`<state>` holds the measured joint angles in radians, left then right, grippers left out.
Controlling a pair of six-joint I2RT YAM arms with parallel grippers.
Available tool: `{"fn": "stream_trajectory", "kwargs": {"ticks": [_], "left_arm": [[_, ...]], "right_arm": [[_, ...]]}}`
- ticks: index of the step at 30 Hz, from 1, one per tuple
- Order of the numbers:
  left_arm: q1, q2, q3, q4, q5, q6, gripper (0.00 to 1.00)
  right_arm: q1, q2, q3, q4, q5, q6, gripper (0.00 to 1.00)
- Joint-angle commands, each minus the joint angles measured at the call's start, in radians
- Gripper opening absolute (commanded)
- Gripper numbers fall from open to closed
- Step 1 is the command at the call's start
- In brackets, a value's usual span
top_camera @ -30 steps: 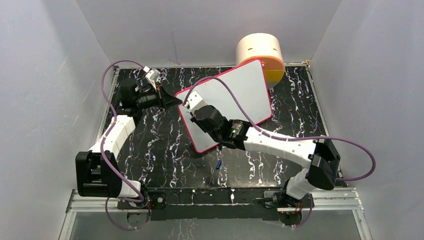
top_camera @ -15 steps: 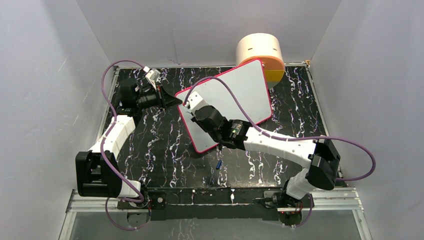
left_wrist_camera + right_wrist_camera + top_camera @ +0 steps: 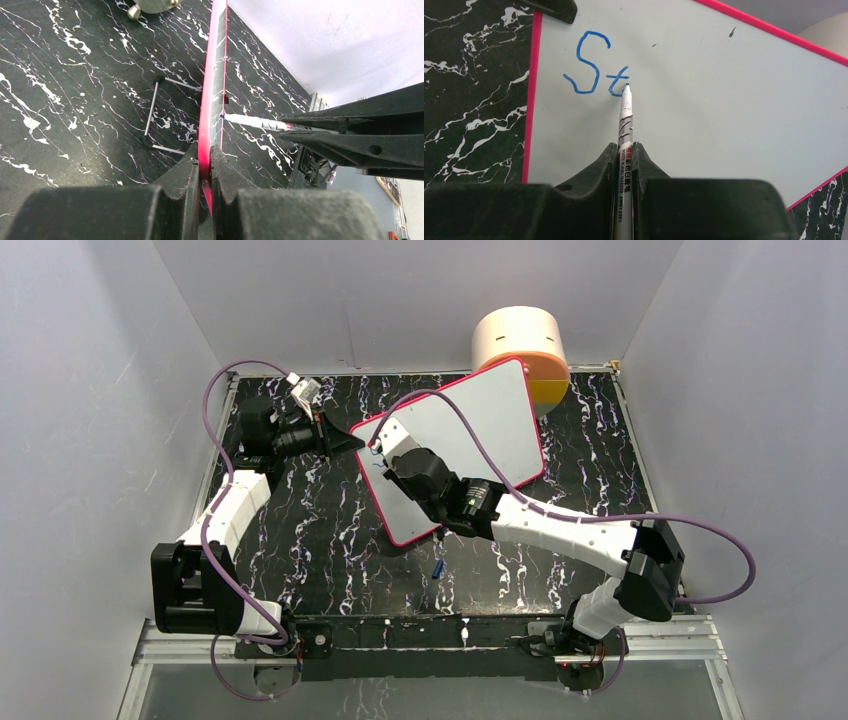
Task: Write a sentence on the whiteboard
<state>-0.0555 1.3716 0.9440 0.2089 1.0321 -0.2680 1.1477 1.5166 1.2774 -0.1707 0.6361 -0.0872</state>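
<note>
The whiteboard [image 3: 480, 430], white with a pink-red frame, stands tilted on the black marbled table. My left gripper [image 3: 355, 443] is shut on its left edge; the left wrist view shows the frame [image 3: 212, 90] pinched between the jaws [image 3: 204, 162]. My right gripper [image 3: 624, 150] is shut on a white board marker [image 3: 625, 130], its tip touching the board. The sentence [image 3: 596, 65] so reads "St" in blue at the board's upper left. In the top view the right gripper [image 3: 385, 452] sits over that corner.
A round beige and orange container [image 3: 520, 350] stands behind the board at the back right. A small blue marker cap [image 3: 438, 568] lies on the table in front of the board. The board's wire stand [image 3: 160, 112] shows behind it. Grey walls enclose the table.
My right gripper has shifted slightly up and right along the board with the marker. The left arm and the board have not moved.
</note>
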Motion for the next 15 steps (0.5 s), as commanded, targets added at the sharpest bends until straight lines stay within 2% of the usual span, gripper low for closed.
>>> {"fn": "stream_trajectory", "kwargs": {"ticks": [1, 15], "left_arm": [[-0.033, 0.026, -0.004, -0.069, -0.006, 0.084, 0.0], [-0.035, 0.026, -0.002, -0.072, -0.007, 0.085, 0.0]], "right_arm": [[-0.005, -0.071, -0.009, 0.091, 0.019, -0.02, 0.0], [-0.027, -0.055, 0.004, 0.114, -0.014, -0.02, 0.0]]}}
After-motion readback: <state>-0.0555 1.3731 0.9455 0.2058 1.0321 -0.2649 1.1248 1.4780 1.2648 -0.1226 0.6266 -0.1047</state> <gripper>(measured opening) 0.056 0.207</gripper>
